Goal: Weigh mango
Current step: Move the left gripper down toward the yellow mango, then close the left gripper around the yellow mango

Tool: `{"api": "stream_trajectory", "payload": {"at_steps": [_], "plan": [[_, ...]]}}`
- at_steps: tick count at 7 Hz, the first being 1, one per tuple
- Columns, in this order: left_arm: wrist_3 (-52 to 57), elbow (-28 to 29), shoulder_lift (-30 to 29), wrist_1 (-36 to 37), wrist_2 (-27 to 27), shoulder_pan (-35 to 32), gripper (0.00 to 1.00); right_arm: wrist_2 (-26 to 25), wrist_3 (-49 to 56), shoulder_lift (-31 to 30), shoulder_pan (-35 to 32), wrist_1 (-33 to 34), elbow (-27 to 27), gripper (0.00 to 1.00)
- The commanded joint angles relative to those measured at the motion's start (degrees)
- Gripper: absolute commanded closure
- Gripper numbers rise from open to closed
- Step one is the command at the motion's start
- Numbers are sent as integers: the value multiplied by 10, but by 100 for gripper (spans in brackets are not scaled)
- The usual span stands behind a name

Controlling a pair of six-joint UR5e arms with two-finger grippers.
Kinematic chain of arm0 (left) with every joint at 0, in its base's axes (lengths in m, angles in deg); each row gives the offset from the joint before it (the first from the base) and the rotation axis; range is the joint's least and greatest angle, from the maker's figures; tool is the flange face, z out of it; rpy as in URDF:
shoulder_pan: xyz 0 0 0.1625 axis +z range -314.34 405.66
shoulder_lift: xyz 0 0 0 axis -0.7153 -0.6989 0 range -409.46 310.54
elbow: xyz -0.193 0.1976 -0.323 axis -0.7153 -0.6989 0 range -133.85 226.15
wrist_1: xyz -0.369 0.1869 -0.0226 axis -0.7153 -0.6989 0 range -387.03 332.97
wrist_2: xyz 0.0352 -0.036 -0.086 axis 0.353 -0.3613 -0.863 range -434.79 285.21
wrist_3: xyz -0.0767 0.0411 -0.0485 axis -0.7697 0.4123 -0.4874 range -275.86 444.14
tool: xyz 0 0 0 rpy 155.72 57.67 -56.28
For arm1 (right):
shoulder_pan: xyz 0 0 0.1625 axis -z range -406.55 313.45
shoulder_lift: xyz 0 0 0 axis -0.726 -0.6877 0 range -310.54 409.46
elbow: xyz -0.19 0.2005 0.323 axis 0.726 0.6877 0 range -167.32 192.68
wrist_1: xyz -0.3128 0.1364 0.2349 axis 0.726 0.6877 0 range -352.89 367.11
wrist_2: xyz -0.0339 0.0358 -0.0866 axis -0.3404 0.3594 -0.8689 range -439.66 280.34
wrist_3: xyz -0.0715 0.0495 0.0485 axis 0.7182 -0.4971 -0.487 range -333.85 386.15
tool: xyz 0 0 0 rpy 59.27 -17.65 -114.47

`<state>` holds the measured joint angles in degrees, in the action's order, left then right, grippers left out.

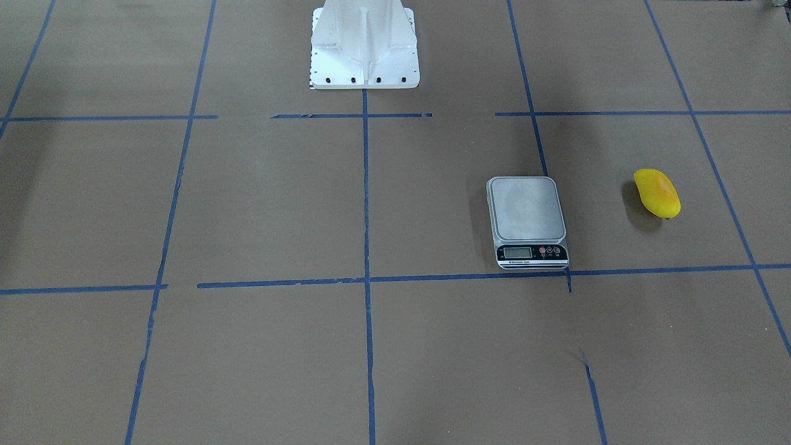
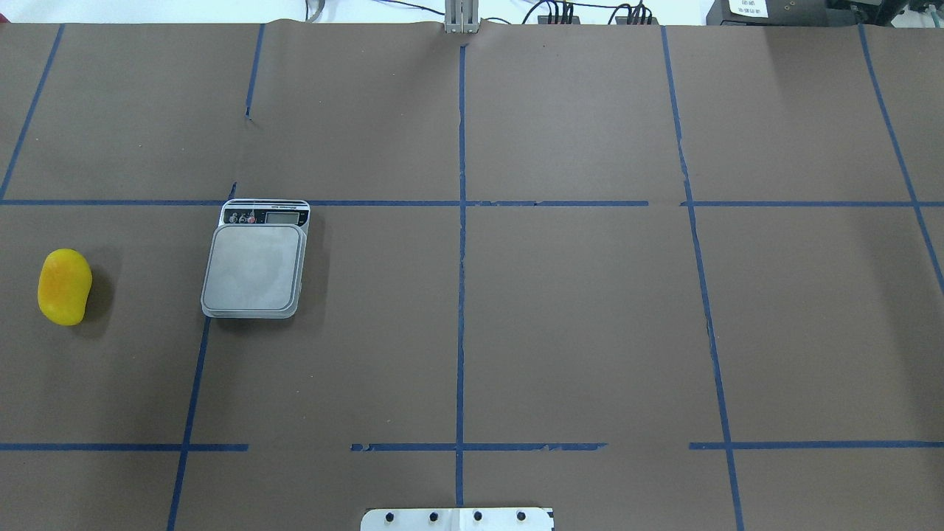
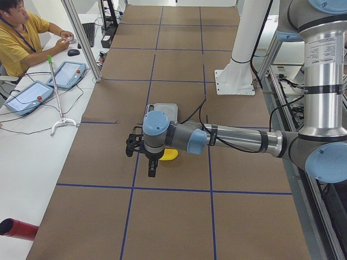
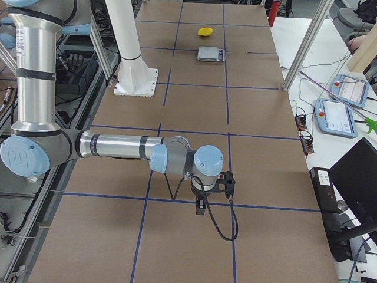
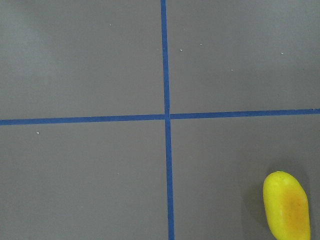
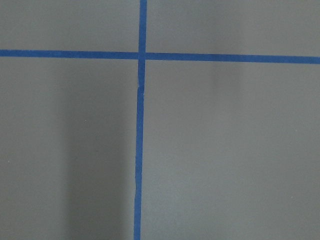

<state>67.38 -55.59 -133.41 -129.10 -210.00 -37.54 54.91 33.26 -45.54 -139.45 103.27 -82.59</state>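
The mango is bright yellow with an orange blush and lies on the brown table at the far left of the overhead view, also in the front view. The scale stands to its right with a bare platform, also in the front view. In the exterior left view my left gripper hangs over the table near the mango, which the arm half hides. The mango's end shows in the left wrist view. My right gripper hangs far from the scale. I cannot tell whether either gripper is open or shut.
The white robot pedestal stands at the table's middle edge. Blue tape lines cross the table. An operator sits beside the table with tablets; a metal frame post stands at that edge.
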Motion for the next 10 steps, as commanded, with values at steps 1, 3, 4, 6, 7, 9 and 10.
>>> {"api": "stream_trajectory", "payload": {"at_steps": [1,3,4,6,7,9,10], "plan": [[-223,1,-2,-107,18,124,0,0,0,0,0,0,0,0],[-326,30,-35,-129,74,209,0,0,0,0,0,0,0,0],[-347,58,-51,-130,79,232,0,0,0,0,0,0,0,0],[-348,96,-63,-136,106,269,0,0,0,0,0,0,0,0],[-345,99,-60,-138,110,271,0,0,0,0,0,0,0,0],[-344,110,-59,-139,127,274,11,0,0,0,0,0,0,0],[-347,110,-60,-139,127,277,34,0,0,0,0,0,0,0]]}}
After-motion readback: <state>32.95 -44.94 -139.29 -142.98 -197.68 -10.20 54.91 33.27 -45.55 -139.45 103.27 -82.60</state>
